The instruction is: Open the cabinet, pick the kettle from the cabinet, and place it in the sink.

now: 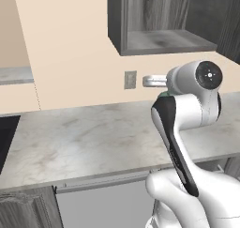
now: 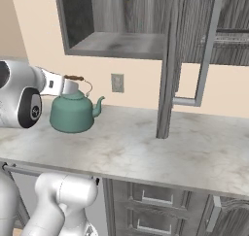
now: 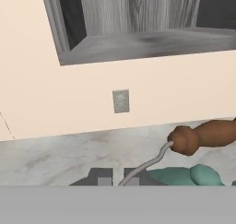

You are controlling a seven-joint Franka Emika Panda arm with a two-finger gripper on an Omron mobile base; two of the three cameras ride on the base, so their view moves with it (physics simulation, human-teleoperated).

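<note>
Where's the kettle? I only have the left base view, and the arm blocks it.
Observer: In the right base view the kettle is out of the cabinet, down at the counter. I can't tell if it touches.
Operator: Held?
Observer: Yes. In the hand view the claw is shut on the handle's thin wire.
Operator: Door?
Observer: The door stands swung open, to the right of the kettle and apart from it.

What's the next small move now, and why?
Probably carry the kettle left toward the sink. The pincer is shut on its wire handle, the cabinet stands open, and the kettle is already out, low over the counter.
</note>
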